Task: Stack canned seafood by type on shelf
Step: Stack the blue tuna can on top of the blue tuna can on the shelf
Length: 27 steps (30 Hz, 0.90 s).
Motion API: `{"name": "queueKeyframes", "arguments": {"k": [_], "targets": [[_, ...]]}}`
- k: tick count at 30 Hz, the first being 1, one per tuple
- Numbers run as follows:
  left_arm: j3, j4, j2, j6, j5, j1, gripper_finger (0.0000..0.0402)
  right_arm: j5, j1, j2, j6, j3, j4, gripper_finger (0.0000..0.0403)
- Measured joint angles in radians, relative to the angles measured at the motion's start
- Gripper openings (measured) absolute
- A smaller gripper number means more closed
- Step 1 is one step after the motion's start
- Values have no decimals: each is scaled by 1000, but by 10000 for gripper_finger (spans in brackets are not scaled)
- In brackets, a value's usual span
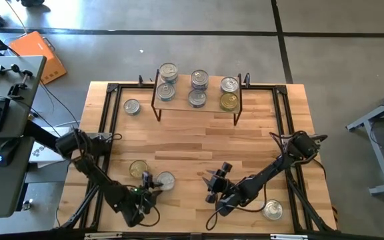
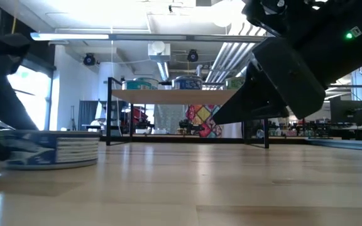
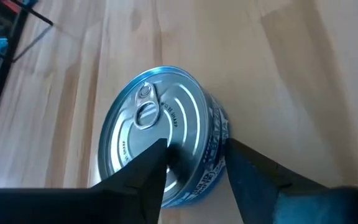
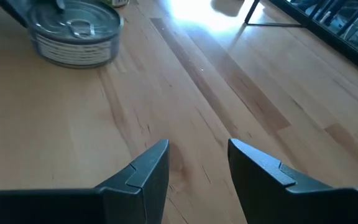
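Currently the left end effector [image 3: 191, 171] straddles the rim of a silver can [image 3: 157, 140] on the table [image 1: 199, 143], fingers narrow but no firm grip evident. Centre both fingers across the can's sides before closing. Right end effector [image 4: 197, 165] hovers part-open and empty above bare table, beyond the can.

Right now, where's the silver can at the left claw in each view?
High: silver can near front edge, at left claw.
Low: far left, on the tabletop.
Left wrist: centre, rim between the fingers.
Right wrist: upper left.
Shared landmark: shelf, with a leg of it at upper left in left wrist.
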Motion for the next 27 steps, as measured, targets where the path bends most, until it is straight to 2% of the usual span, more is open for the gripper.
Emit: {"name": "queueKeyframes", "arguments": {"k": [8,14,27], "targets": [[-58,160,-2,89,-7,60,71,-5,8,0,-4,0,2,155],[-53,249,-1,192,10,99,11,-1,64,-1,-7,0,-27,155],[106,248,1,474,81,166,0,118,181,-5,8,0,-41,155]]}}
